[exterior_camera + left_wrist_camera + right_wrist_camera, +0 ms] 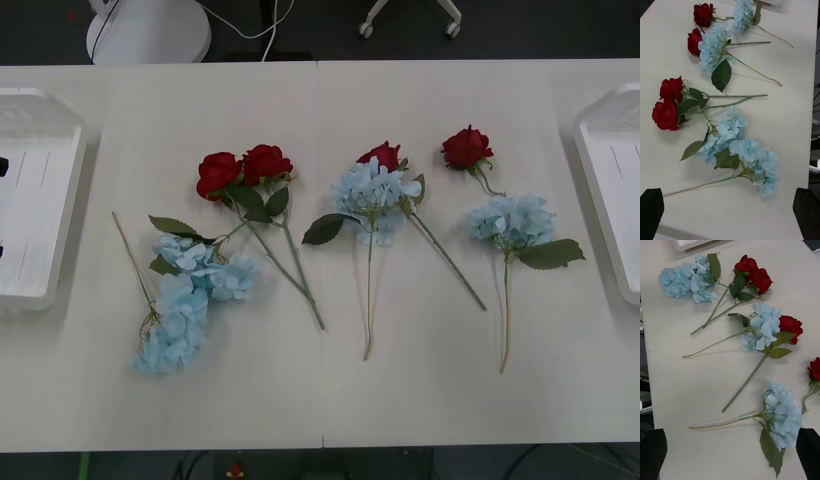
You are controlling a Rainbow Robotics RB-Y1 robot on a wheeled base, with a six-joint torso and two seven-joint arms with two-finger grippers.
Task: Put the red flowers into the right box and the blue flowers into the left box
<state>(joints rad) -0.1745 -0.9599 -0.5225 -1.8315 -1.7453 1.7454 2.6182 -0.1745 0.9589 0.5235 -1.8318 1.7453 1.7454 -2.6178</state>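
Bare table point(300, 400) runs along the near edge, and strips lie open beside the left box point(40, 200) and right box point(615, 190). My left gripper point(730, 213) and right gripper point(730, 452) hang spread wide, holding nothing. Red flowers point(240, 170) and blue flowers point(190, 300) lie between the boxes, one blue cluster well below each gripper.

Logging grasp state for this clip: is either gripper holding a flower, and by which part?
Nothing is held. The left gripper and right gripper are both open above the table, and all red flowers and blue flowers lie untouched.
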